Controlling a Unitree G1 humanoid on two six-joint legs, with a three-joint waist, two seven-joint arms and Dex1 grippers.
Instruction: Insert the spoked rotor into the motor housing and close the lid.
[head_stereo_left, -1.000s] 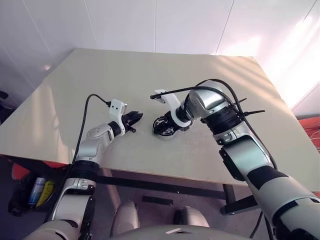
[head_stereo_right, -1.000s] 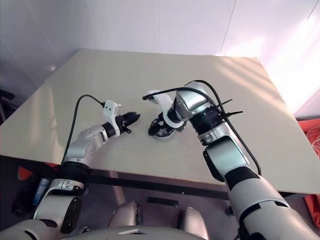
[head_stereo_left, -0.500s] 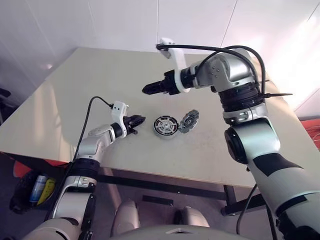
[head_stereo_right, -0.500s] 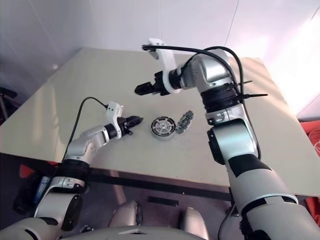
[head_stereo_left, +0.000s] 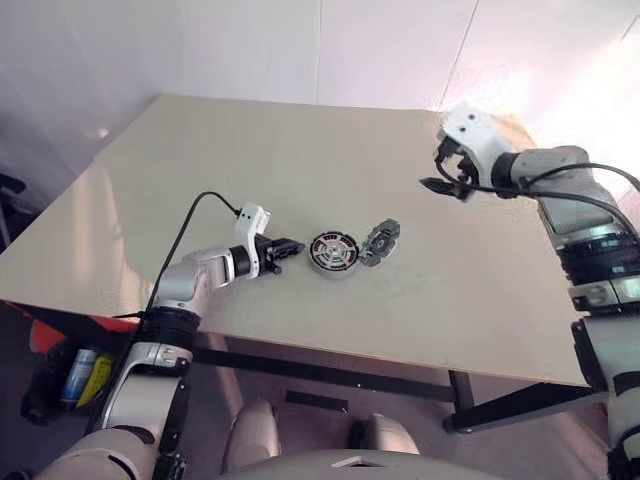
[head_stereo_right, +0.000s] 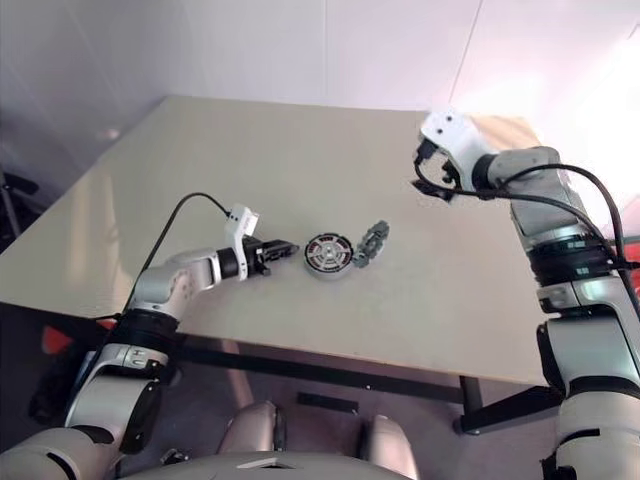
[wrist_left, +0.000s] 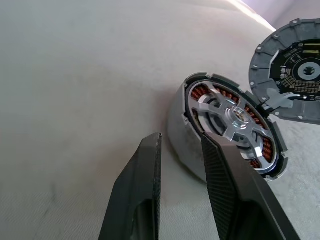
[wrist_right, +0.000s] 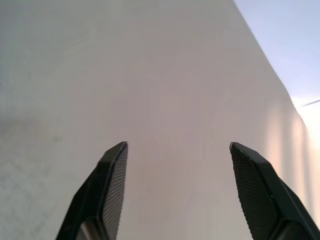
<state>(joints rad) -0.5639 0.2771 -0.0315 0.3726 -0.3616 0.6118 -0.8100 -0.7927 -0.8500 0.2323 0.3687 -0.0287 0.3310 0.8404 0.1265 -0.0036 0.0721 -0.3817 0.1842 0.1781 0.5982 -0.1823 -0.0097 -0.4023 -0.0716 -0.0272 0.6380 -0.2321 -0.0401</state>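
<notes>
While raised aside, right tool (wrist_right: 175, 190) released; left tool (wrist_left: 180, 145) low, gapped, empty, beside motor housing (wrist_left: 200, 145).

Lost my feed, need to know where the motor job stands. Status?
Left gripper empty, jaws slightly apart beside motor housing. Right gripper open, empty, over bare table. Spoked rotor seated in housing. Lid leans against housing, not on. Nothing in the way.

On the table (head_stereo_left: 200, 160), the spoked rotor (wrist_left: 235, 121) sits inside the motor housing (head_stereo_left: 333, 253). The lid (head_stereo_left: 381, 241) leans tilted against the housing's right side. The left gripper (head_stereo_left: 290, 247) is just left of the housing; the right gripper (head_stereo_left: 440, 186) hangs well apart, far right.
</notes>
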